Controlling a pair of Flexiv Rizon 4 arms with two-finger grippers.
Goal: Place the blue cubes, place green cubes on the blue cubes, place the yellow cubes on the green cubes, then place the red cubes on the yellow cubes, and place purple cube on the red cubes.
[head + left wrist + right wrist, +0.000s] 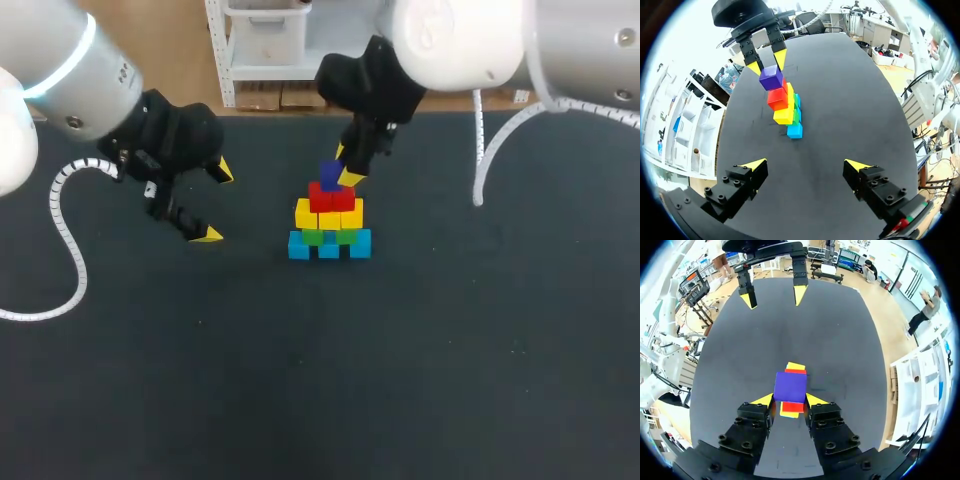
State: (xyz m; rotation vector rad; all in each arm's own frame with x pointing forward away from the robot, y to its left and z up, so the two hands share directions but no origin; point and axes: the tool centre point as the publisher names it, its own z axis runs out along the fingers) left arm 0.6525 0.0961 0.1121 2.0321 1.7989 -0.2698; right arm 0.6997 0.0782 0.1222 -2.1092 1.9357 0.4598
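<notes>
Purple cube pinched in right claw atop red cubes; left claw wide.

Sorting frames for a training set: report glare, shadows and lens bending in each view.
Head view: the left arm's glossy white casing glares bright, the matte black table top shows no glare and no clear shadow under the stack of coloured cubes. Left wrist view: the table's edges bow outward. Right wrist view: the small purple cube is evenly lit.
</notes>
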